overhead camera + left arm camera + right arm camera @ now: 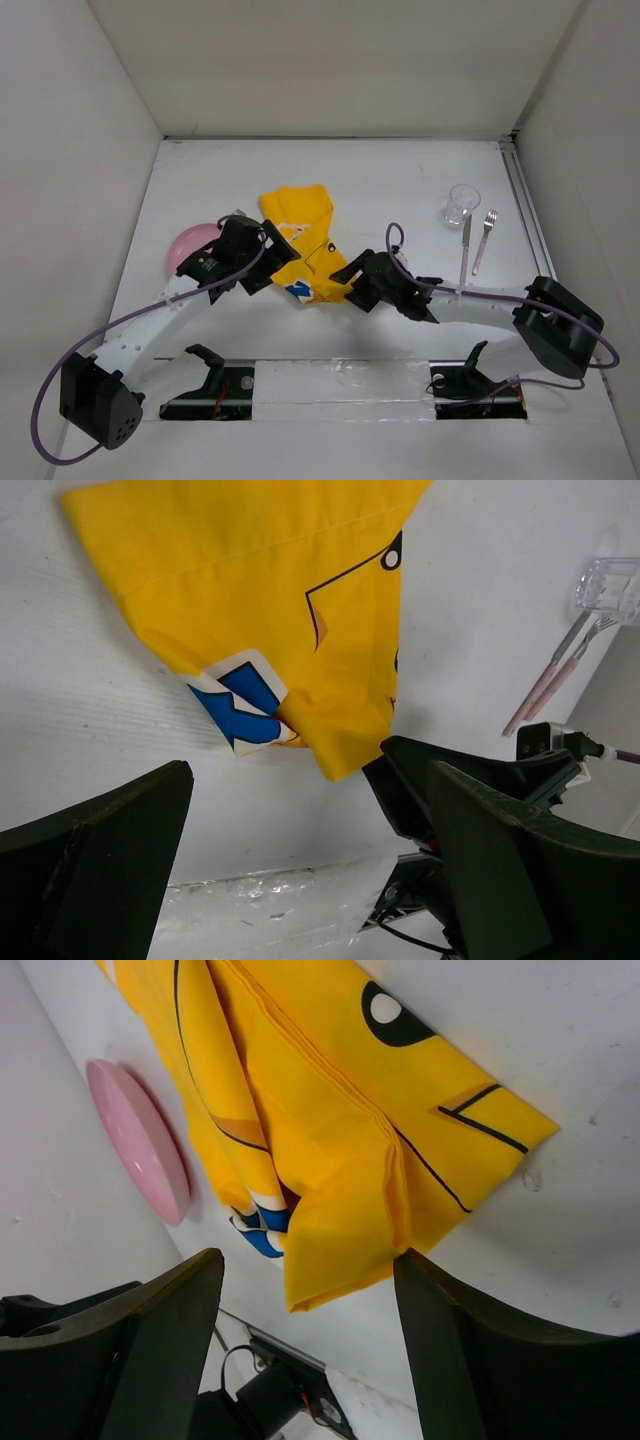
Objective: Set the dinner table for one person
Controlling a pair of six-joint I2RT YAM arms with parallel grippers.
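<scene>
You find the folded yellow placemat (300, 235) mid-frame on the desk (400, 175), its long axis running from top centre toward lower right. Its lower corner sits between the spread fingers of your right gripper (300, 1270), the nearer one. The left gripper (285, 765), spread wide, flanks its left edge.

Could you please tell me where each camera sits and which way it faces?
Top: above and behind the arms, looking down on the table; both arms show.
Left wrist: on the left tool, looking rightward across the cloth to the right tool and fork; its own fingers show.
Right wrist: on the right tool, looking leftward across the cloth to the plate; its own fingers show.
Shared: both wrist views catch the cloth's blue-printed corner.
</scene>
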